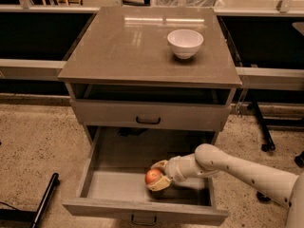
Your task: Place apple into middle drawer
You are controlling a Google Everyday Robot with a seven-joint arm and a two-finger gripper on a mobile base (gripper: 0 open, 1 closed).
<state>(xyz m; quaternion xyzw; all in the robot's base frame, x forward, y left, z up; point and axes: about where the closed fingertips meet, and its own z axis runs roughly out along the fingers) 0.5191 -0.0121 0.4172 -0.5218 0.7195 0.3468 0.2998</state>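
The claw sits inside the open middle drawer, low over its pale bottom and toward the front right part. Its two tan fingers are letting go of the apple, one above it and one below it in this view. The red-orange apple is in the gap between the fingers at the claw's left end; whether it touches the drawer bottom cannot be told. To the right of the claw, the white arm runs out over the drawer's right wall and off the lower right edge of the view. The drawer is pulled well out, and its front panel lies just in front of the claw, with a small dark handle below and slightly left of the claw. Above the claw is the closed upper drawer front. Higher again, the brown top of the table carries a white bowl, upright, well above and a little right of the claw. Far to the left of the claw a black pole lies on the speckled floor
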